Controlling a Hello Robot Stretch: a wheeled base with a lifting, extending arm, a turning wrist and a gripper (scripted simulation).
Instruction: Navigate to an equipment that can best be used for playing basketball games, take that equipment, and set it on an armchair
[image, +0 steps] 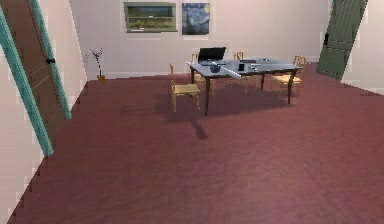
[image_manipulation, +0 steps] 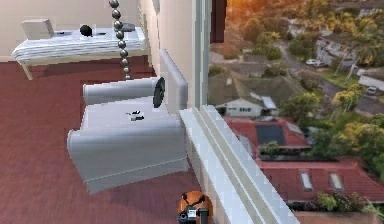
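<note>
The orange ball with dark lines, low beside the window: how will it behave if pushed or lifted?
The orange round ball would probably roll at a push, since it looks spherical. Set on the flat seat of the grey armchair it may roll off; the raised arms might stop it.

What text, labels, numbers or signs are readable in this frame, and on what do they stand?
None can be read.
Landscape picture and blue picture on the wall: painted scenes, no lettering.
Laptop on the table: dark screen, nothing legible.
Armchair: small dark marks on the seat, too small to read.
</note>
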